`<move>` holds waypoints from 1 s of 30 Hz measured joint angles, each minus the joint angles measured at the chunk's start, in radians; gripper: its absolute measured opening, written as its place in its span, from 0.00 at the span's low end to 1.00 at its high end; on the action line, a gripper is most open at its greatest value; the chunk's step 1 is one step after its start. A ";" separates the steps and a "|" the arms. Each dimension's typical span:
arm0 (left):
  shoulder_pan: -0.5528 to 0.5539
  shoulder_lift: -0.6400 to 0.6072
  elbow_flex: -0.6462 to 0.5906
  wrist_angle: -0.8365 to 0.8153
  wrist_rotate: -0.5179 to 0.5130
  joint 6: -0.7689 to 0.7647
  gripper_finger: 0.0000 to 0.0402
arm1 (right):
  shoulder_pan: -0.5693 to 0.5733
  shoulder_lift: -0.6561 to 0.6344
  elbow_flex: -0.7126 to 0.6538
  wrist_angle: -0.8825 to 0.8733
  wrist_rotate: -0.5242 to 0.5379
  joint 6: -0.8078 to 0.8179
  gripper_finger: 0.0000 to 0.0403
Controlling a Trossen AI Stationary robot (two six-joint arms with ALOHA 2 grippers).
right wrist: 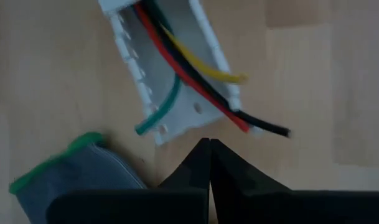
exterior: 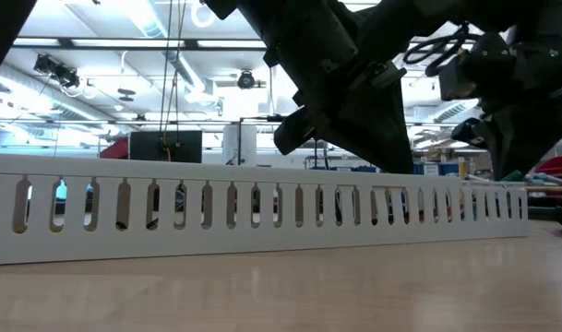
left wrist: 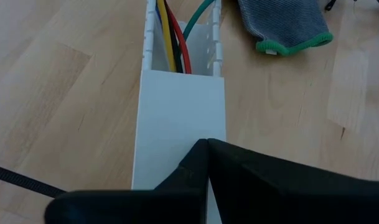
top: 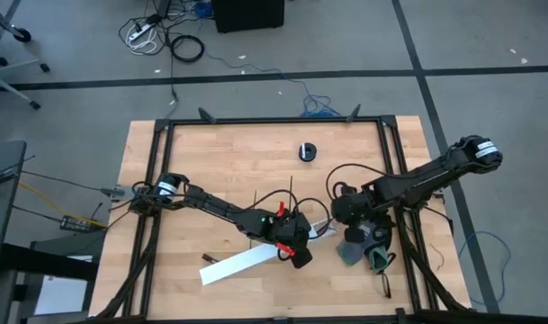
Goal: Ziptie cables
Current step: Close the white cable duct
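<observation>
Both grippers closed, empty — left gripper [top: 298, 255] over the white slotted channel [top: 242, 264], right gripper [top: 350, 241] beside the cables [right wrist: 195, 71] at the channel's open end.

2 dark arms, black cables

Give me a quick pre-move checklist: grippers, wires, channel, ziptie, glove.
1. Left gripper shut over the channel's cover: ok.
2. Right gripper shut, holding nothing, at the channel's open end: ok.
3. Wires lie inside the channel, ends sticking out: ok.
4. Wires tied together: not ok, they splay loose.
5. Ziptie on the table beside the channel, ungrasped: not ok.
6. Glove close to the channel end: cannot tell if it obstructs.
</observation>
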 joint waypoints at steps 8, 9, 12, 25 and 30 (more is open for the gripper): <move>0.000 0.000 -0.001 0.010 0.001 0.001 0.00 | 0.014 0.041 -0.071 0.164 -0.012 0.059 0.00; 0.000 0.000 -0.001 0.010 0.001 0.002 0.00 | 0.014 0.055 -0.075 0.185 -0.013 0.060 0.00; 0.000 0.000 -0.001 0.010 0.003 0.002 0.00 | 0.015 0.116 -0.078 0.230 -0.022 0.060 0.00; -0.010 0.000 -0.001 -0.006 0.015 0.000 0.00 | 0.030 0.219 -0.080 0.345 -0.026 0.110 0.00; -0.010 0.008 -0.001 -0.002 0.016 0.001 0.00 | 0.030 0.219 -0.080 0.352 -0.027 0.139 0.00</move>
